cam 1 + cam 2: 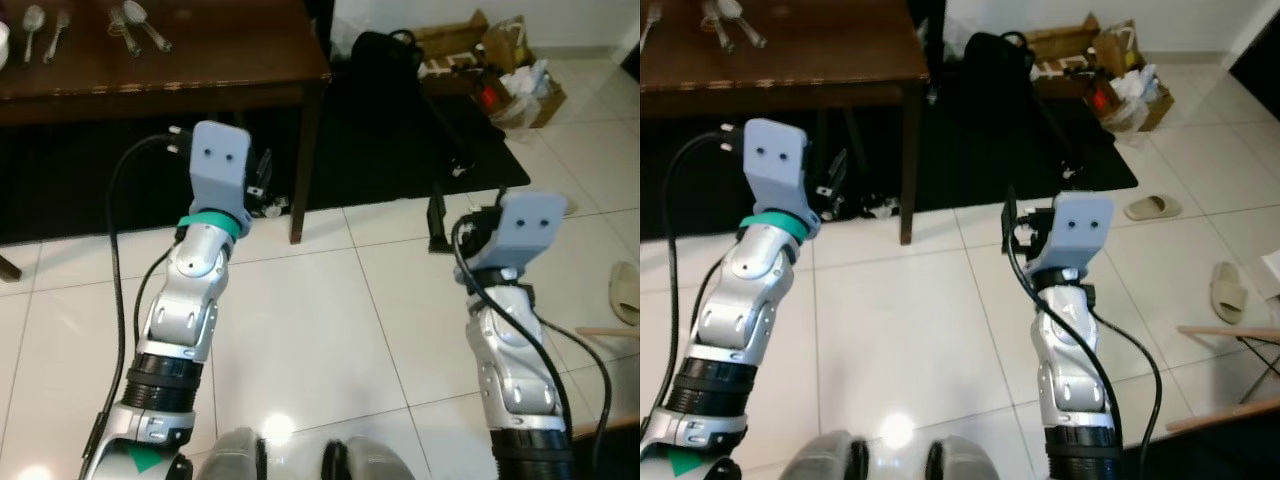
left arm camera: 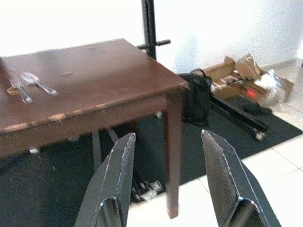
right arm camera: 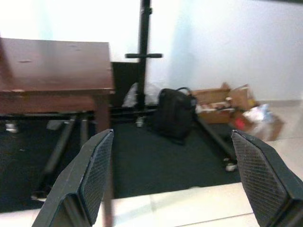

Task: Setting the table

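A dark brown wooden table (image 1: 220,60) stands ahead to the left, its near right leg (image 1: 300,170) on the white tiles just in front of a black rug. Several spoons and forks (image 1: 135,25) lie on its top near the far left; the left wrist view shows a spoon and fork (image 2: 28,84) side by side. My left gripper (image 2: 168,137) is held up in front of the table corner, open and empty. My right gripper (image 3: 171,136) hovers over the white tiles to the right of the table, open and empty too.
A black rug (image 1: 400,150) lies under and beside the table. A black bag (image 1: 385,50), cardboard boxes with clutter (image 1: 505,65) and a black wheeled stand (image 3: 142,52) sit at the back right. Slippers (image 1: 1153,207) and a wooden frame (image 1: 1230,335) lie on the tiles at right.
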### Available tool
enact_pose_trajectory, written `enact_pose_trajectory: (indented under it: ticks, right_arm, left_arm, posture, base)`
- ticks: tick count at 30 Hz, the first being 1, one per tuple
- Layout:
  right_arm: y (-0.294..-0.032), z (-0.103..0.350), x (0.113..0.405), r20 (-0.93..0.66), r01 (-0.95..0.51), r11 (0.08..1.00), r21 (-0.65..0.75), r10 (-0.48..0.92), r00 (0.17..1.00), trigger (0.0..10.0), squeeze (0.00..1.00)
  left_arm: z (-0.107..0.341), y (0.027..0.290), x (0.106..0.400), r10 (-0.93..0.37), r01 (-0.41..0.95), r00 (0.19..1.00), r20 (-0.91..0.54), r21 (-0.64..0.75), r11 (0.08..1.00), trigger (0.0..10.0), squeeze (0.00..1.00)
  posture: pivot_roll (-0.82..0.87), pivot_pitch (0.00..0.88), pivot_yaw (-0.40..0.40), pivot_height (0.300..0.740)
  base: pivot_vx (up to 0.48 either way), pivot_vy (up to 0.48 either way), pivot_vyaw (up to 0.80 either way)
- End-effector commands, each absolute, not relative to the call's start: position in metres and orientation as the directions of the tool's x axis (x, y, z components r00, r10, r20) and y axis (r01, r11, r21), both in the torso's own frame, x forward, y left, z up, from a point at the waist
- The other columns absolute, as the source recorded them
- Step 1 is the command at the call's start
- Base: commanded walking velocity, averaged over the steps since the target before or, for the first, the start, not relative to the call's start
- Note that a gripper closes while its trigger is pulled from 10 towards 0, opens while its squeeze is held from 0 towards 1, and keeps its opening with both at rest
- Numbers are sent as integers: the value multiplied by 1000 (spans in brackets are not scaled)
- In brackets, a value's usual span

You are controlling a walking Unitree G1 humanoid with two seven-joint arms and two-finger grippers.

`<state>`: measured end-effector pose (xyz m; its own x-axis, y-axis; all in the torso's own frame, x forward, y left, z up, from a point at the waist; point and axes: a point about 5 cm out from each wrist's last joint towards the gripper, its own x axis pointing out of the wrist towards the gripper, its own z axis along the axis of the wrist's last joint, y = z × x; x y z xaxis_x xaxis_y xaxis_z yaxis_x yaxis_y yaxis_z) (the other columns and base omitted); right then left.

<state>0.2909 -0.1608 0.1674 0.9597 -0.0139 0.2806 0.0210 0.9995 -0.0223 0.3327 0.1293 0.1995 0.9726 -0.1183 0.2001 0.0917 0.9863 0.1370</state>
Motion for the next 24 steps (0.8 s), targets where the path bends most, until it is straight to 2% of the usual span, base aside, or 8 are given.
enact_pose_trajectory:
  ticks: [1, 4, 10, 15, 24]
  right_arm:
    - [-158, 169, 291, 282, -12, 999, -36, 22, 959, 10000, 0]
    - [-152, 172, 292, 291, -54, 997, -47, 65, 954, 10000, 0]
    - [-141, 174, 294, 289, -110, 993, -48, 119, 950, 10000, 0]
    - [-148, 173, 297, 276, -66, 998, 2, 63, 959, 10000, 0]
    - [-150, 174, 298, 283, -57, 998, -10, 57, 957, 10000, 0]
  left_arm:
    - [196, 130, 332, -107, 82, 977, 186, 141, 987, 10000, 0]
    - [196, 130, 333, -104, 78, 977, 188, 144, 987, 10000, 0]
    - [197, 131, 334, -102, 74, 976, 191, 146, 987, 10000, 0]
    - [198, 131, 334, -101, 73, 976, 191, 147, 986, 10000, 0]
    - [198, 130, 335, -105, 77, 975, 194, 148, 986, 10000, 0]
  posture:
    - [-7, 79, 13, 740]
    - [-6, 79, 13, 740]
    - [0, 74, 12, 740]
    - [2, 71, 15, 740]
    - [-1, 63, 18, 740]
  base:
    - [461, 0, 0]
    - [459, 0, 0]
    - [458, 0, 797]
    - [456, 0, 0]
    - [455, 0, 0]
